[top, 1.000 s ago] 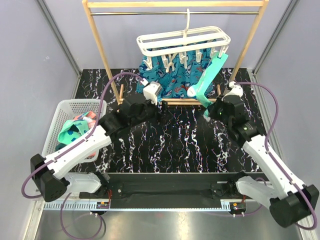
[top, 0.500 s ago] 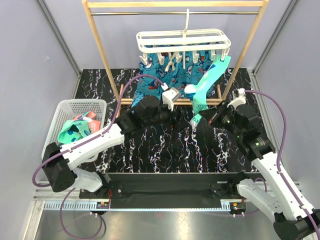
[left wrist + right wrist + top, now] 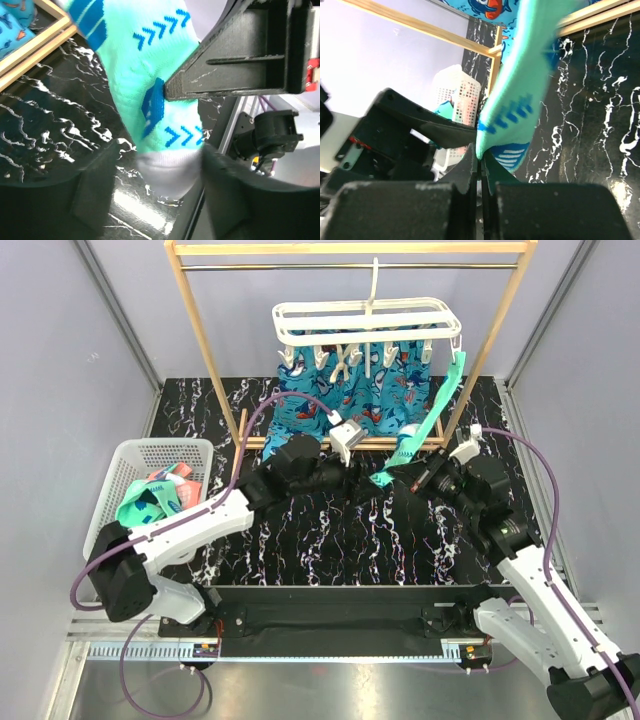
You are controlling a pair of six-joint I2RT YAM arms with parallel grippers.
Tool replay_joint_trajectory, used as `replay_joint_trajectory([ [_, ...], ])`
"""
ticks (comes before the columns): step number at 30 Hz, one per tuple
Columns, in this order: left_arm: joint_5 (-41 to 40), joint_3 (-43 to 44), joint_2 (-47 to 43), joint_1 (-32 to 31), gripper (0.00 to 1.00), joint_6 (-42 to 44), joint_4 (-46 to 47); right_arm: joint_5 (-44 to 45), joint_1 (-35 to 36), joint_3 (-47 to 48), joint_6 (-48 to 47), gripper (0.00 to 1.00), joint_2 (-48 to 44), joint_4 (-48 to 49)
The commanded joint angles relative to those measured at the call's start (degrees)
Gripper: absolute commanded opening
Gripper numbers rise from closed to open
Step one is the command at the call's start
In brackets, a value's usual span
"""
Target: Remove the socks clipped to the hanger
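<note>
Right wrist view crops the mint sock (image 3: 520, 100) pinched by right gripper (image 3: 480, 164).

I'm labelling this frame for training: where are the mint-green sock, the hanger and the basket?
mint-green sock (image 3: 450, 390), top external view, stretched leg.
hanger (image 3: 370, 337), top external view, front rail.
basket (image 3: 165, 444), top external view, far rim.

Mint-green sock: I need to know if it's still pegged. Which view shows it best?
Top external: the whole mint-green sock stretches from the hanger to the right gripper. Both wrist views show only its toe end, pinched.
</note>
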Motion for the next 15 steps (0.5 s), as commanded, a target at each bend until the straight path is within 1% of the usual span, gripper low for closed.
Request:
replay_joint_trajectory([
  [1,4.20,3.00,2.53,-0.48,0.46,-0.06,2.45,-2.20,-0.20,-0.22,2.00,0.00,-2.03,4.41],
  [2,4.55,3.35,2.80,-0.40,0.34,0.20,2.10,-2.11,-0.20,-0.22,1.82,0.02,-2.21,4.23],
  [3,4.82,3.88,2.98,-0.40,0.26,0.47,1.75,-1.85,-0.20,-0.13,1.47,0.09,-2.30,3.80],
  [4,4.99,4.15,3.33,-0.40,0.08,0.64,1.05,-1.50,-0.11,0.57,1.12,0.14,-2.56,3.18],
  [5,4.91,4.32,3.33,-0.40,0.00,0.91,0.87,-1.06,-0.20,1.10,-0.27,0.19,-2.83,1.70],
  [6,4.91,4.50,3.33,-0.40,0.00,0.91,0.60,0.42,-0.20,1.80,-1.24,0.32,-2.92,0.38],
  [7,4.56,4.41,2.90,-0.40,0.00,0.91,0.69,1.57,-0.11,3.63,-2.47,0.39,-3.00,-1.20],
  [8,4.38,4.33,2.63,-0.40,0.00,0.91,0.69,4.71,-0.20,4.87,-5.01,0.44,-3.00,-4.70],
  [9,3.95,4.06,2.02,-0.40,0.00,0.82,0.60,6.75,-0.20,8.01,-8.25,0.55,-2.48,-9.43],
  [10,3.59,3.89,1.75,-0.48,0.00,0.82,0.69,9.20,-0.11,10.22,-8.28,0.59,-2.04,-9.48],
  [11,3.42,3.71,1.40,-0.40,0.00,0.99,0.69,14.36,-0.20,12.50,-11.68,0.63,-1.43,-15.22],
  [12,3.41,3.62,1.14,-0.40,0.00,1.17,0.60,18.24,-0.11,14.96,-13.02,0.65,-0.73,-17.89],
  [13,3.50,3.45,0.52,-0.40,0.00,1.35,0.60,21.15,-0.20,19.69,-14.42,0.69,0.93,-20.18],
  [14,3.59,3.36,0.26,-0.48,0.00,1.61,0.60,25.97,-0.11,22.08,-17.40,0.70,1.91,-23.86],
  [15,3.59,3.18,-0.01,-0.48,0.00,1.70,0.60,28.19,-0.20,24.28,-18.90,0.71,2.87,-25.11],
])
